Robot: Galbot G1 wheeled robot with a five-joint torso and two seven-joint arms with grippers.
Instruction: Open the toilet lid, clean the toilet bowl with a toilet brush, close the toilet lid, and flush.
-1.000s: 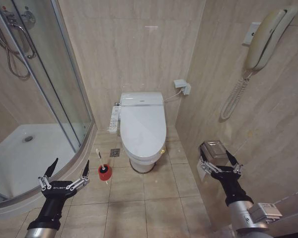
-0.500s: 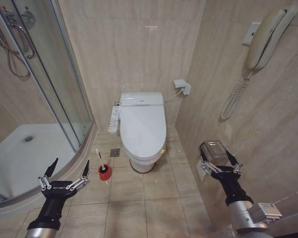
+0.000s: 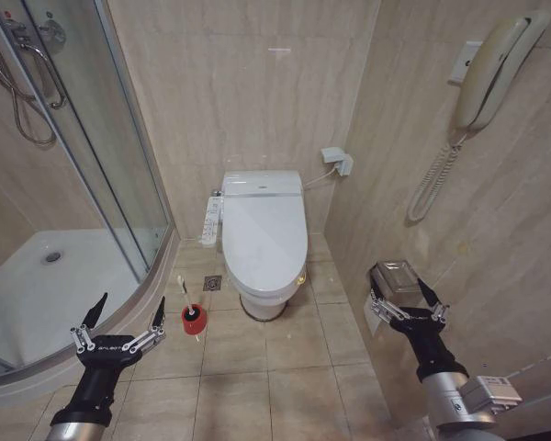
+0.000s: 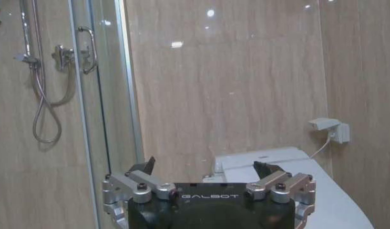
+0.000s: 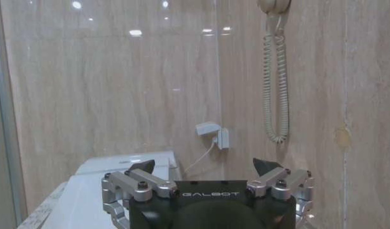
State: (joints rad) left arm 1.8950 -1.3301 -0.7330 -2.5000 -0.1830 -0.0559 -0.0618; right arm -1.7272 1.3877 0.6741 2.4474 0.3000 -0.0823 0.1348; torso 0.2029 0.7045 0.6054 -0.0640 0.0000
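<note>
The toilet lid [image 3: 265, 234] is down, a glossy white oval with a small yellow loop below its right edge; it covers the toilet bowl [image 3: 263, 303], of which I see just the outer base. The toilet brush [image 3: 187, 299] stands in a red holder on the floor to the toilet's left, thin white handle leaning up. My left gripper [image 3: 127, 308] hangs open, low at the left near the shower tray, short of the brush. My right gripper [image 3: 403, 289] hangs open at the right by the wall. From the left wrist the lid [image 4: 335, 200] lies ahead of the gripper [image 4: 204, 168]; the right wrist has the gripper [image 5: 204, 167] open too.
A glass shower enclosure [image 3: 92, 165] with a curved white tray [image 3: 37, 294] fills the left. A control panel [image 3: 210, 220] sits on the toilet's left side. A wall phone [image 3: 491, 73], a socket [image 3: 336, 161] and a paper holder [image 3: 395, 277] are on the right wall. Tiled floor lies before the toilet.
</note>
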